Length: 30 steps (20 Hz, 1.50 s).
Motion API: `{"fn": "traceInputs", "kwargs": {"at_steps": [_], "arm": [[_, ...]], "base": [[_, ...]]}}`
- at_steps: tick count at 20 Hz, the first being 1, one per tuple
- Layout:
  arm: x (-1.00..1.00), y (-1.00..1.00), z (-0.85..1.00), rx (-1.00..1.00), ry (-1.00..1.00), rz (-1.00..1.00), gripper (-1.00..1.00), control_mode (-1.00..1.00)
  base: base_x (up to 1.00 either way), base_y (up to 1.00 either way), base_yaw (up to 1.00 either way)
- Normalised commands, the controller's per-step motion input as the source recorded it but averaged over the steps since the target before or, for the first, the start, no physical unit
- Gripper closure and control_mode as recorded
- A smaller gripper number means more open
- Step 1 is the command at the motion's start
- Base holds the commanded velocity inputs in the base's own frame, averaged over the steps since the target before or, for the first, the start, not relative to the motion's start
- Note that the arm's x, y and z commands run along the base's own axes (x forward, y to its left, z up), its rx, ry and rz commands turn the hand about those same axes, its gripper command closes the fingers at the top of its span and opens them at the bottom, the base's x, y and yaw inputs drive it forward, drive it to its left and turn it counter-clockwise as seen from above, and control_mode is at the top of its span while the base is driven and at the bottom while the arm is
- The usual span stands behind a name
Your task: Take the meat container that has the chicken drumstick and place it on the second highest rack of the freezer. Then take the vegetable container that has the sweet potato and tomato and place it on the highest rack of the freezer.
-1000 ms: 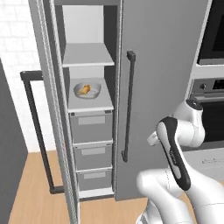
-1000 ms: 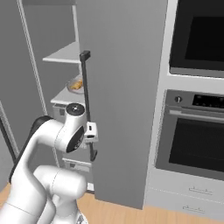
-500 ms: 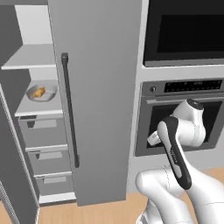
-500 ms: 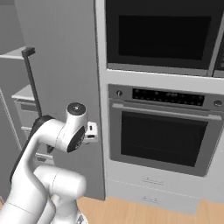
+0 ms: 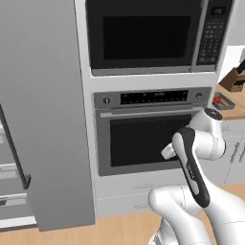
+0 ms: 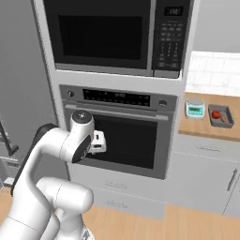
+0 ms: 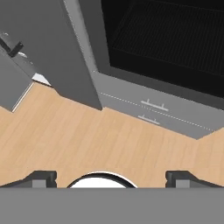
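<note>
- The gripper [image 7: 106,178] is spread wide and holds nothing, pointing down at the wood floor [image 7: 87,144] in front of the oven [image 5: 148,129].
- The vegetable container [image 6: 221,116] lies on the counter [image 6: 206,129] to the right, beside a small scale [image 6: 194,109]; something red is inside.
- Its long axis seems to run back toward the wall.
- Risk, I judge: the arm may clip the oven front while the base drives past.
</note>
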Motion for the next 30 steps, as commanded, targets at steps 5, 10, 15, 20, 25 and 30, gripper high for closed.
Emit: {"fn": "traceInputs", "kwargs": {"at_steps": [5,10,15,20,25,30], "arm": [[0.0,0.0,0.0,0.0,0.0,0.0,-1.0,1.0],[0.0,0.0,0.0,0.0,0.0,0.0,-1.0,1.0],[0.0,0.0,0.0,0.0,0.0,0.0,-1.0,1.0],[0.0,0.0,0.0,0.0,0.0,0.0,-1.0,1.0],[0.0,0.0,0.0,0.0,0.0,0.0,-1.0,1.0],[0.0,0.0,0.0,0.0,0.0,0.0,-1.0,1.0]], "base": [[0.01,-1.0,0.06],[0.0,-0.96,0.1],[0.14,-0.87,0.08],[0.45,-0.7,0.04],[0.38,-0.39,0.0],[0.33,-0.42,0.0]]}}
